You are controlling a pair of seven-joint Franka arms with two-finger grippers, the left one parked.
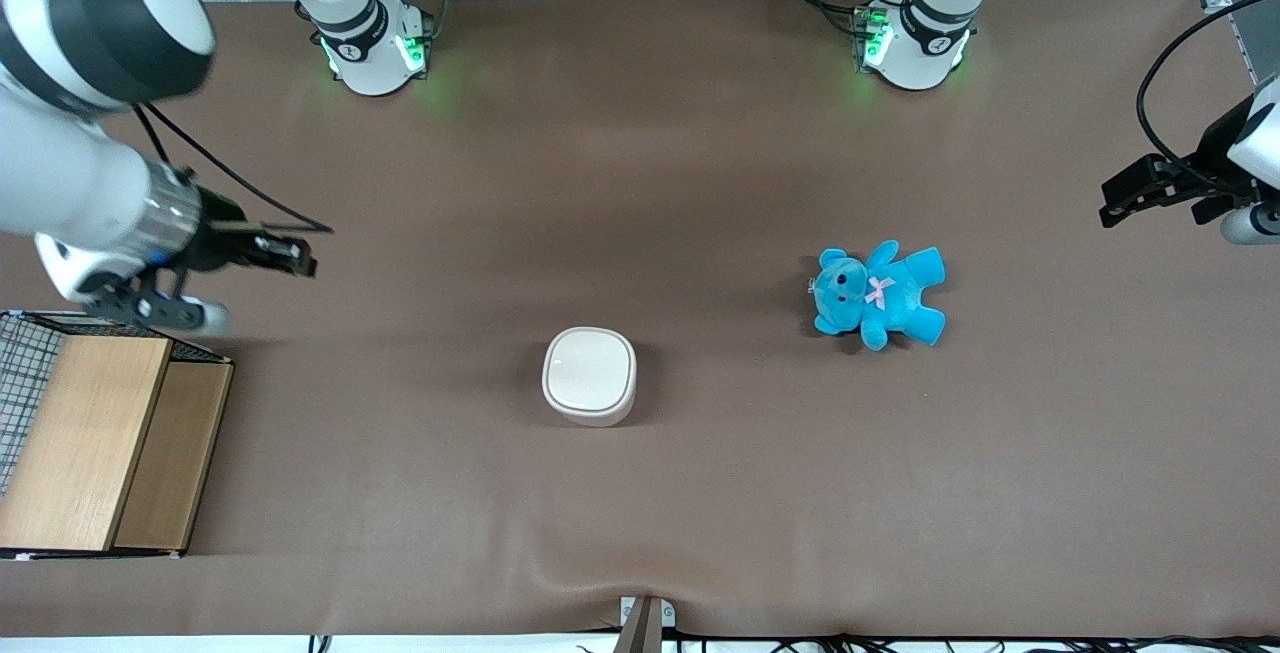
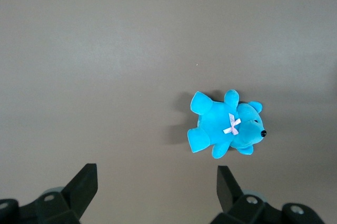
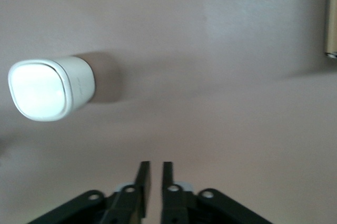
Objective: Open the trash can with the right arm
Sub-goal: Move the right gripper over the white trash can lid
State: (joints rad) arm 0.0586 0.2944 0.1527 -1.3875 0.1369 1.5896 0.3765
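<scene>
Nearest the front camera, at the lower left of the frame, sits the wooden box (image 1: 95,443), pale flat boards with a wire-mesh panel at its outer edge. Just above it in the frame hangs the right arm (image 1: 85,173), glossy white with dark bands and a silver wrist, its black gripper (image 1: 290,255) pointing almost straight down with its fingers pressed nearly together (the wrist view shows only a thin slit between them). That narrow stance would suit nudging or hooking a lid edge rather than grasping a body, though this is a guess. At the frame's centre stands the trash can (image 1: 590,375), well apart from the gripper: smooth off-white plastic, a rounded square with its flat lid down and flush, so the opening is not yet begun. Right of centre lies a soft blue teddy (image 1: 878,295) on its back, a pale bow at its neck, on the matte brown table cover (image 1: 640,183).
</scene>
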